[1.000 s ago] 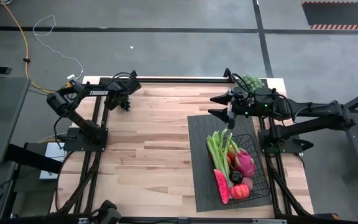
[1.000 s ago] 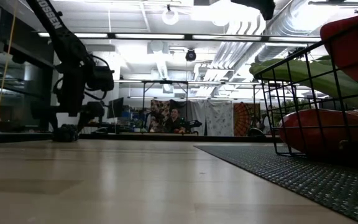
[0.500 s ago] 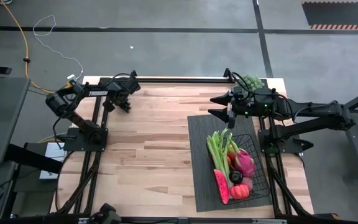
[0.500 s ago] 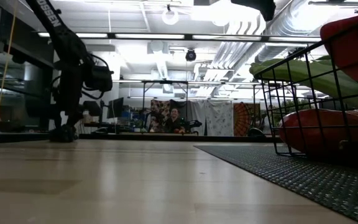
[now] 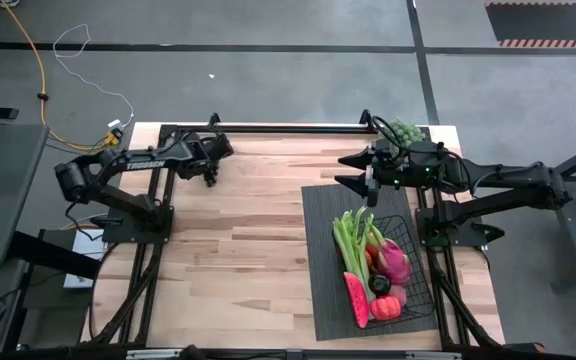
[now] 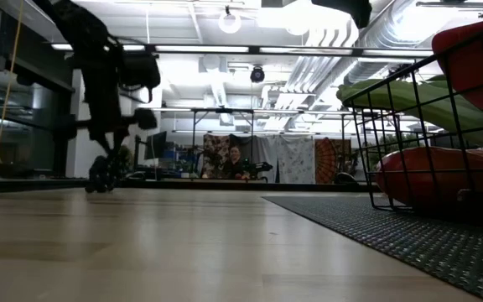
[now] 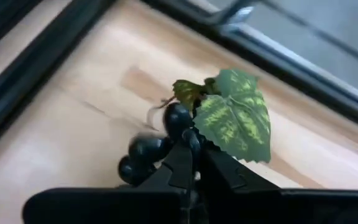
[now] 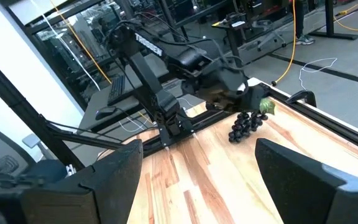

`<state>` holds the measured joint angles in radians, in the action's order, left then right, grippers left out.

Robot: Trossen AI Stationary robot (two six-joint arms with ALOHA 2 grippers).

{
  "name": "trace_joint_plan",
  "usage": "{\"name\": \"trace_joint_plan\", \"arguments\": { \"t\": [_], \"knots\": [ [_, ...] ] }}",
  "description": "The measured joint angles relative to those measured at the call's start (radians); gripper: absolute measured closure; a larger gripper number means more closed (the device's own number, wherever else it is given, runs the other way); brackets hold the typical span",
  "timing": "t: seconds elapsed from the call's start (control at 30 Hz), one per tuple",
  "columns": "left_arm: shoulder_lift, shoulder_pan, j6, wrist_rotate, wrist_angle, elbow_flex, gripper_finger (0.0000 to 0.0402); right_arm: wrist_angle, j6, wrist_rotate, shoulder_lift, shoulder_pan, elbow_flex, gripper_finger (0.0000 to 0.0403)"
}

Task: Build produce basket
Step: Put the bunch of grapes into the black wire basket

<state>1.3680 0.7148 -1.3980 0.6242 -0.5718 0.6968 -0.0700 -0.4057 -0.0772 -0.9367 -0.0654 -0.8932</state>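
My left gripper [image 5: 211,168] is shut on a bunch of dark grapes [image 8: 243,126] with a green leaf [image 7: 235,115], near the table's far left. It also shows in the low view [image 6: 110,159]. My right gripper [image 5: 357,172] is open and empty above the far edge of the ribbed mat [image 5: 318,262]. The black wire basket [image 5: 420,285] stands on the mat. It holds green celery [image 5: 350,236], a pink dragon fruit [image 5: 394,260], a watermelon slice [image 5: 355,298] and red-orange fruit [image 5: 386,308]. My left gripper pinches the top of the grape bunch [image 7: 178,121], by the leaf, between its two shut fingers. The fingers slant down from the table's left. The bunch hangs below them [image 6: 101,176], low over the tabletop; whether its lowest grapes touch the wood, I cannot tell.
A bunch of green grapes [image 5: 405,130] lies at the table's far right corner, behind the right arm. Bare wood [image 5: 238,250] stretches between the left arm and the mat. A black frame rail [image 5: 268,128] runs along the far edge.
My left gripper has risen and gone a little toward the table's right edge, and has now shut on the dark grapes. The bunch has come along and now hangs under the fingers, where before it sat low on the wood.
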Motion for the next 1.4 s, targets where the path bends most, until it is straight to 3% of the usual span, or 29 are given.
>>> {"name": "trace_joint_plan", "arguments": {
  "t": [0.2, 0.4, 0.5, 0.63, 0.8, 0.97, 1.4],
  "knots": [
    [-0.122, -0.114, 0.165, 0.049, 0.117, 0.000, 0.0395, 0.000, 0.004, -0.004, 0.000, 0.000, 0.000, 0.0100],
    [-0.268, -0.184, 0.385, 0.021, 0.260, 0.000, 0.0396, 0.000, 0.006, -0.005, 0.000, 0.000, 0.000, 0.0100],
    [-0.340, -0.201, 0.541, -0.070, 0.349, 0.000, 0.0396, 0.000, 0.014, -0.005, 0.000, 0.000, 0.000, 0.0100],
    [-0.418, -0.223, 0.749, -0.264, 0.485, 0.000, 0.0391, 0.001, 0.030, -0.006, 0.000, 0.000, 0.000, 0.0100],
    [-0.484, -0.265, 0.904, -0.459, 0.608, 0.000, 0.0386, 0.001, 0.048, -0.006, 0.000, 0.000, 0.000, 0.0100],
    [-0.517, -0.320, 0.982, -0.524, 0.685, 0.000, 0.0390, 0.000, 0.054, -0.006, 0.000, 0.000, 0.000, 0.0100],
    [-0.517, -0.364, 1.009, -0.528, 0.734, 0.000, 0.0392, 0.000, 0.074, -0.006, 0.000, 0.000, 0.000, 0.0100]
  ]
}}
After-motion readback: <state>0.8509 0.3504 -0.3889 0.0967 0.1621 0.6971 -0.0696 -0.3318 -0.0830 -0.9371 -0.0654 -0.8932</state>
